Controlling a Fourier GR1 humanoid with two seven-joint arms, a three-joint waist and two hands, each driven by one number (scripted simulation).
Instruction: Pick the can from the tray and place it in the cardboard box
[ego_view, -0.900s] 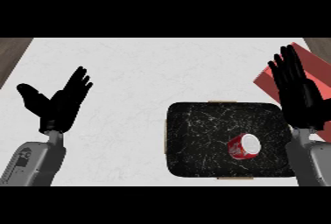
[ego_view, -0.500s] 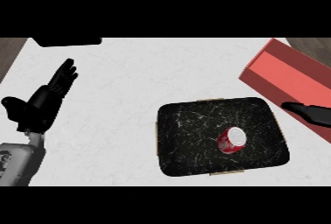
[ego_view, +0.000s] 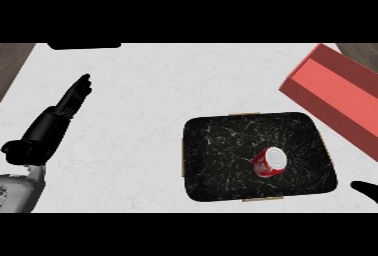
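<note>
A red can (ego_view: 269, 162) with a white top stands upright on the black marbled tray (ego_view: 221, 150), right of the tray's middle. The red cardboard box (ego_view: 336, 92) lies at the upper right, partly cut off by the view's edge. My left hand (ego_view: 55, 122) is at the far left, open with straight fingers pointing up, well away from the tray. Only a small black tip of my right hand (ego_view: 365, 190) shows at the lower right edge, just off the tray's right corner and apart from the can.
The white counter (ego_view: 162, 85) spreads around the tray. A dark object (ego_view: 85, 45) sits at the counter's top edge, upper left. Brown flooring shows at the far upper left corner.
My right hand has dropped from upright beside the box to the lower right edge, mostly out of view. My left hand has turned edge-on. The view has shifted, showing more of the box.
</note>
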